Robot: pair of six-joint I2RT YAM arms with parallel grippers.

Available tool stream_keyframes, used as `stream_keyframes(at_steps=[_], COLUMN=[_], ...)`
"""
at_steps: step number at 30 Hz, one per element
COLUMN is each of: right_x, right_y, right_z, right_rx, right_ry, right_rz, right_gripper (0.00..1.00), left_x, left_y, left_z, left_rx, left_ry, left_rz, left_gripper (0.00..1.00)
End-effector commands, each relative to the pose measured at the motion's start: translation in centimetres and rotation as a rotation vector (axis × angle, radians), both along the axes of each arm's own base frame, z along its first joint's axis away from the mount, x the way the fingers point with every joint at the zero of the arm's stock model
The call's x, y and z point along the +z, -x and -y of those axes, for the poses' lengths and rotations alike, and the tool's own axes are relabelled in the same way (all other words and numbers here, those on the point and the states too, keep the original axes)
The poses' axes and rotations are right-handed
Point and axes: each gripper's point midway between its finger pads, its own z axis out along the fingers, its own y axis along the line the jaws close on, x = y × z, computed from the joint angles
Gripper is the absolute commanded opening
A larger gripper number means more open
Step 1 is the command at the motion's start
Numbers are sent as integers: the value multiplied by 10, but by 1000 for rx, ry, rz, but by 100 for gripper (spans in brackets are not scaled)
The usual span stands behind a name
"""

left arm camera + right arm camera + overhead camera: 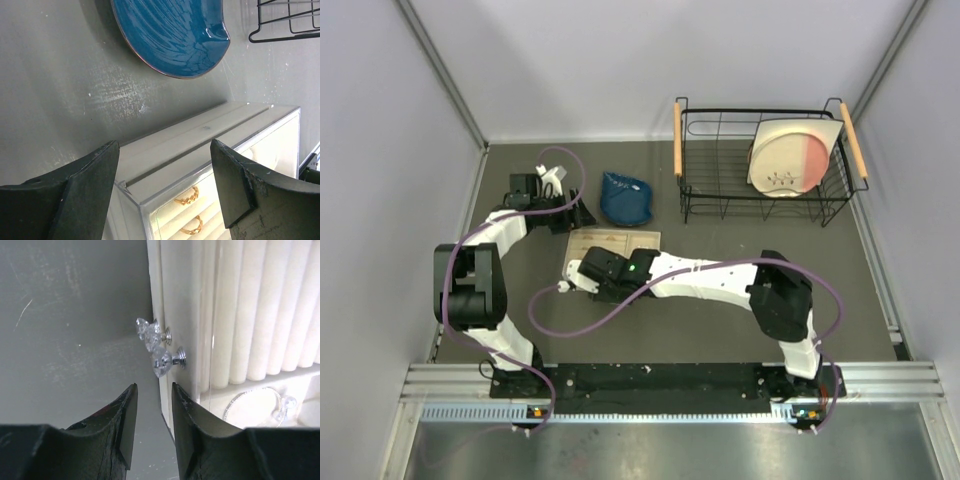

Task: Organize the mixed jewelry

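Observation:
Two small gold rings [187,196] sit in the white ring rolls of a pale jewelry box [613,241], seen through its clear lid [210,150]. In the right wrist view a thin silver hoop [231,403] lies in a lower compartment, beside crystal drawer knobs [162,360]. My left gripper [165,145] stands wide open over the box's back corner, holding nothing. My right gripper [154,386] hovers at the box's knob side, just short of the nearest knob. Its jaws are a narrow gap apart with nothing between them.
A blue glazed dish [625,198] lies just behind the box. A black wire dish rack [760,165] with wooden handles holds a cream and pink plate [790,155] at the back right. White walls close in on the left, back and right.

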Motion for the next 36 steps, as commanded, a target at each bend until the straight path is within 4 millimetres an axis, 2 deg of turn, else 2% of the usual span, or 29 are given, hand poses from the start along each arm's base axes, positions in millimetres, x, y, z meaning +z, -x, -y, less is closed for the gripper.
stream_keyframes(at_steps=[1,4,7,14,17,20,21,22,24,28,29,31,32,33,34,35,36], right_x=[28,31,31,31,35,43,43,56,66,113,124,140,155,162,171,186,194], right_y=[-28,-39,-41,-31,-21,-11,-8,-8,-10,-20,-28,-50,-59,-78,-88,-96,-106], right_z=[-20,-18,-18,-5,2,13,19,23,31,47,52,67,73,88,96,104,113], right_rx=[-66,-97,-103,-110,-97,-92,-94,-96,-104,-137,-161,-230,-259,-327,-361,-390,-429], right_ry=[-101,-107,-112,-114,-125,-129,-116,-139,-149,-229,-241,-272,-309,-329,-353,-394,-419], right_rz=[68,79,75,44,17,-19,-18,-2,22,114,146,175,190,201,214,231,246], right_gripper=[34,34,34,35,37,40,41,42,45,54,56,61,63,69,70,72,74], left_x=[-5,-6,-5,14,29,55,69,77,101,136,146,154,162,165,169,175,179], left_y=[-1,-1,-1,-15,-29,-46,-53,-57,-63,-64,-61,-56,-50,-47,-44,-39,-38], left_z=[-3,-4,-5,-16,-30,-43,-47,-54,-58,-66,-66,-67,-68,-69,-69,-69,-70], left_rx=[-5,-2,5,37,69,95,103,116,119,128,127,125,122,121,119,115,117], left_ry=[-37,-40,-46,-46,-43,-52,-59,-62,-67,-74,-84,-103,-120,-131,-142,-158,-165], left_rz=[6,5,10,68,111,184,224,243,306,394,423,450,479,494,512,537,556], left_gripper=[79,79,79,79,80,80,80,81,82,84,84,85,88,90,92,99,99])
